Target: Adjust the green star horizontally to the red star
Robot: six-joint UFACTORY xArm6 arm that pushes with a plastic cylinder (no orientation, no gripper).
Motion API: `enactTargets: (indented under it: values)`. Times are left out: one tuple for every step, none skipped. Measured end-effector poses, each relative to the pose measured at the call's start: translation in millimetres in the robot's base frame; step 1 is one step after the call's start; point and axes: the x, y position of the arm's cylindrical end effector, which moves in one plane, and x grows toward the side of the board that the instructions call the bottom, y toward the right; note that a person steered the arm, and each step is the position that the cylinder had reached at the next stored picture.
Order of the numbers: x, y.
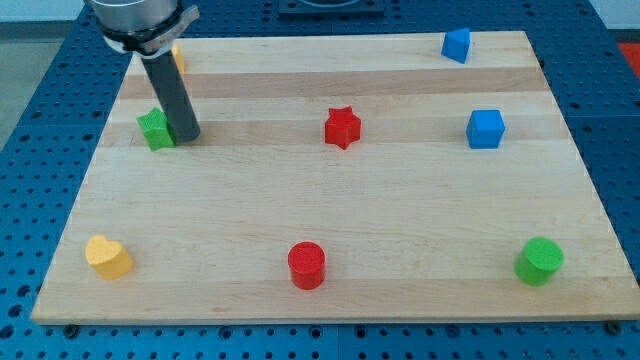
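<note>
On the worktop [330, 210] sit eight blocks: two stars, green [156, 129] and red [342, 127]; one blue cube; one blue triangular block; two cylinders, red [306, 265] and green [539, 260]; one yellow heart [108, 256]; one half-hidden orange block [178, 57].

I see a light wooden board [330, 210] with visible plank seams, sitting on a blue perforated base plate [40, 120] with a regular hole grid. Lighting is even and bright with soft shadows; a pale strip of floor or wall [30, 15] shows at the view's top corners
</note>
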Motion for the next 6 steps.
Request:
enactTargets:
  values:
    - [-17, 16]
    - [-33, 16]
    - [-53, -2]
    - [-59, -6]
    - [-54, -15]
    - [-36, -44]
